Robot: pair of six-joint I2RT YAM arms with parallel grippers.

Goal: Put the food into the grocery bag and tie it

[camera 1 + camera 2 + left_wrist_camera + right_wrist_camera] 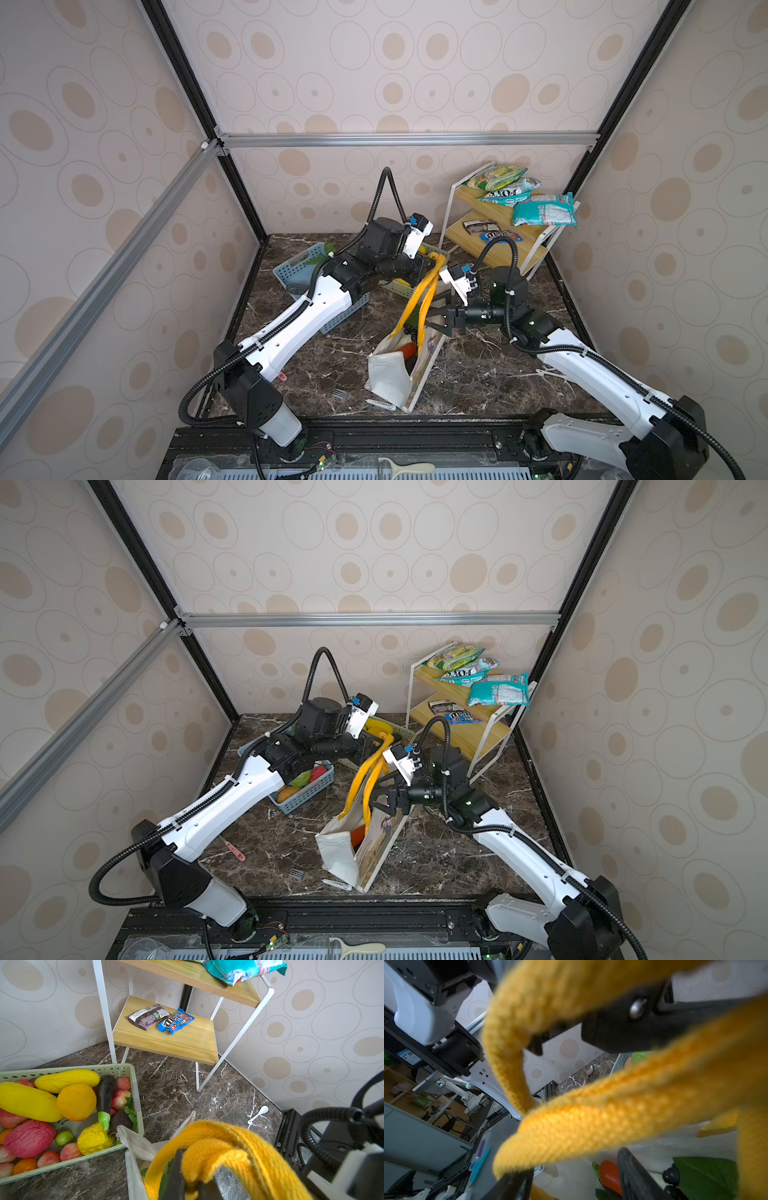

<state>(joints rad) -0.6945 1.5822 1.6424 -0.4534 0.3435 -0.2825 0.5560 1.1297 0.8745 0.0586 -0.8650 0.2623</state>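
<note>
Loading looks largely done and the tie is the step in hand at the marble table [478, 374]. The white canvas grocery bag [386, 374] slumps at near centre, mouth open. The left gripper [192, 1180] is clamped tight on the bunched tops of the yellow strap handles [228, 1147] and holds them stretched up toward the far side. The right gripper [434, 318] sits beside the straps lower down with its jaws apart, gripping nothing. One strap rests across a finger [512, 1184]. No knot shows, so by these views the whole tie is left to do.

By count there is one bag with two handles. One red-orange pepper [609, 1174], one green leaf [706, 1176] and a cluster of dark grapes are visible inside, and the rest of its load is hidden. Two lattice baskets stand by: a blue basket [307, 796] at left and a green basket [133, 1076] at far centre. Both hold toy produce, and whether any of it is meant for the bag cannot be told. Five snack packets lie on the wooden shelf rack [519, 253] at far right, three on the upper tier and two on the lower.
</note>
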